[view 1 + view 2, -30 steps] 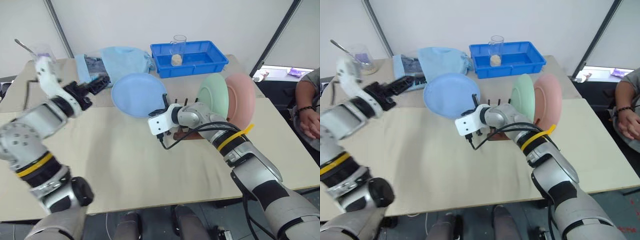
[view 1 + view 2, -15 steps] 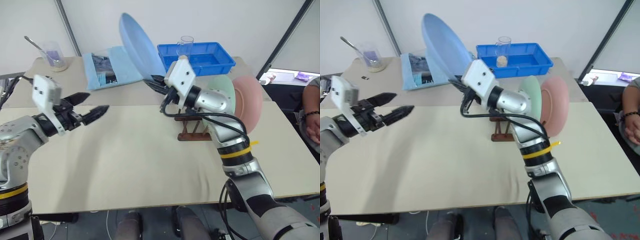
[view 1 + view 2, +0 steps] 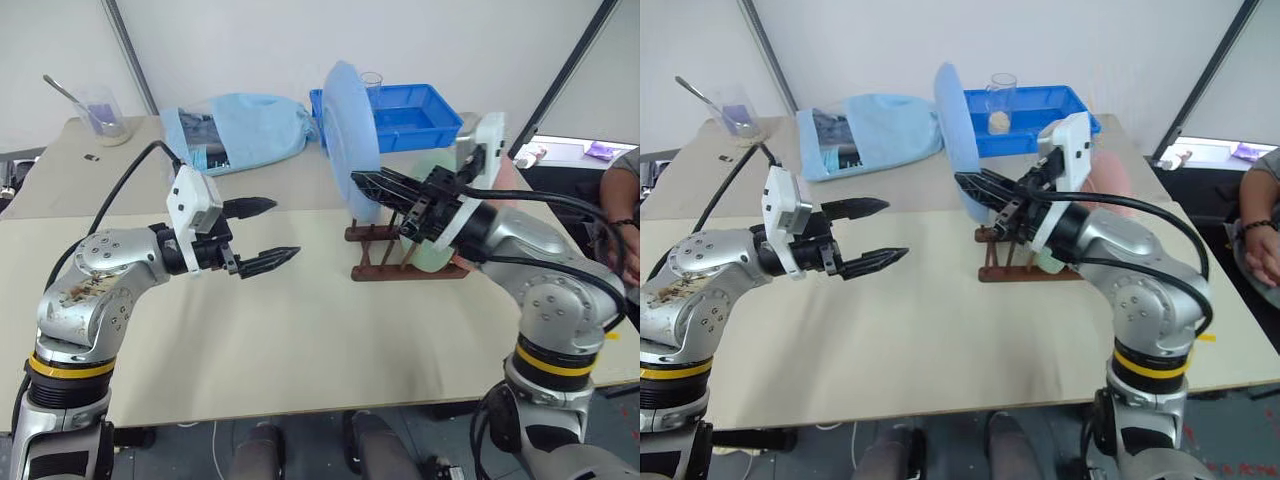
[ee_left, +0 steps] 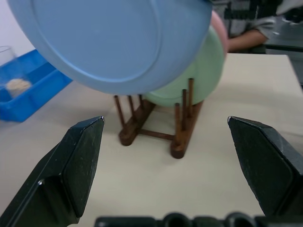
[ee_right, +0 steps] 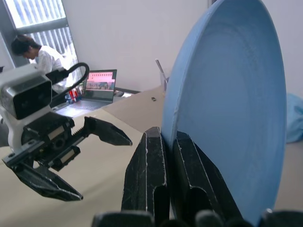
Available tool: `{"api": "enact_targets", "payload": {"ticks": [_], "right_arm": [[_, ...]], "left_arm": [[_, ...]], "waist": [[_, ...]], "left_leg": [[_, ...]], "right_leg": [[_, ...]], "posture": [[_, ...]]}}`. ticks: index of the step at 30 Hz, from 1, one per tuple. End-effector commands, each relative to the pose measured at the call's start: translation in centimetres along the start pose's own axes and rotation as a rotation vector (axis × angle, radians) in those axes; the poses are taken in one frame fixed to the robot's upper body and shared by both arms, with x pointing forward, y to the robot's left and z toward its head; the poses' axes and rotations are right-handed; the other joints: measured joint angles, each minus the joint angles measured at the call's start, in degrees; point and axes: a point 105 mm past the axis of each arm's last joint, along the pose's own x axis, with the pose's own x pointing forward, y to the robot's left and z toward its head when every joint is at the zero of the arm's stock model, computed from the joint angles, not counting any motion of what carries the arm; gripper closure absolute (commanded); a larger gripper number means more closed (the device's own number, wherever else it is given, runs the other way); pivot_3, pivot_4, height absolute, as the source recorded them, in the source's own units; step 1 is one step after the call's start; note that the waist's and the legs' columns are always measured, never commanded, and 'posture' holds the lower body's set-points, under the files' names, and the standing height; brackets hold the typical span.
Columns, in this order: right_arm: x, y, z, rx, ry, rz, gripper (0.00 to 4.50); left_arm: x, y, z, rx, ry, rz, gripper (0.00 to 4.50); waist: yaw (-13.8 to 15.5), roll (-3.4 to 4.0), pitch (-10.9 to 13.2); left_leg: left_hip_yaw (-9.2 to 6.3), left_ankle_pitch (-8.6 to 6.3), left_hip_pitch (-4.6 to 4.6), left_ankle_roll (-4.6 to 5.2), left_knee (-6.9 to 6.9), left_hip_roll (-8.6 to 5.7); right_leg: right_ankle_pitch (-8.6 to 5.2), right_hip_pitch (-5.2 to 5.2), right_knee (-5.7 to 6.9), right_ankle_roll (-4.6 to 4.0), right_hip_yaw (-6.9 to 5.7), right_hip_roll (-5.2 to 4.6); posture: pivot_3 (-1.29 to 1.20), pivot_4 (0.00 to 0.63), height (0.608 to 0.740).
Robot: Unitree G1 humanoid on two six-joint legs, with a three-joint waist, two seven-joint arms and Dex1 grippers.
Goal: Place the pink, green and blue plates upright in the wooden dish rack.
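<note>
1. Above the wooden dish rack (image 3: 408, 255), the right hand (image 3: 362, 183) is clamped on the rim of the blue plate (image 3: 350, 140), holding it upright on edge in the air.
2. To the right of that plate, the green plate (image 4: 199, 75) and the pink plate (image 4: 218, 33) stand upright in the rack.
3. Left of the rack, the left hand (image 3: 272, 234) hovers over the beige surface (image 3: 300, 340), its fingers spread wide apart and pointing toward the rack, holding nothing.
4. Farther back sit a blue tray (image 3: 415, 110) and a light-blue cloth (image 3: 250, 130).
</note>
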Motion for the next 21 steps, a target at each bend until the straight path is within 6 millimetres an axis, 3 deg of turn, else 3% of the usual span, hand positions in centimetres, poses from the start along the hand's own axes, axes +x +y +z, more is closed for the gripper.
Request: {"api": "enact_targets", "payload": {"ticks": [1,8,21], "right_arm": [[-1.0,0.2,1.6,0.013,-0.048,-0.034,4.50],[-1.9,-0.8,0.9,0.111,-0.023,-0.123,4.50],[-2.5,-1.3,-0.6,0.175,0.049,-0.185,4.50]], "left_arm": [[0.3,0.2,1.3,0.043,-0.047,-0.019,0.03],[1.2,0.3,1.9,0.062,-0.097,-0.016,0.03],[0.9,-0.6,2.0,0.037,-0.100,-0.051,0.03]], "waist": [[0.08,0.00,0.00],[0.10,0.00,0.00],[0.07,0.00,0.00]], "left_leg": [[-0.01,0.00,-0.01,0.01,0.01,-0.01],[-0.02,0.01,-0.06,0.02,0.05,-0.06],[-0.07,0.00,-0.08,0.03,0.04,-0.08]], "right_leg": [[0.00,0.00,0.00,-0.01,0.00,0.00],[-0.01,0.06,-0.06,0.04,0.05,-0.03],[-0.07,0.05,-0.05,0.13,0.09,-0.03]], "posture": [[0.00,0.150,0.720],[0.00,0.150,0.720],[0.00,0.150,0.720]]}}
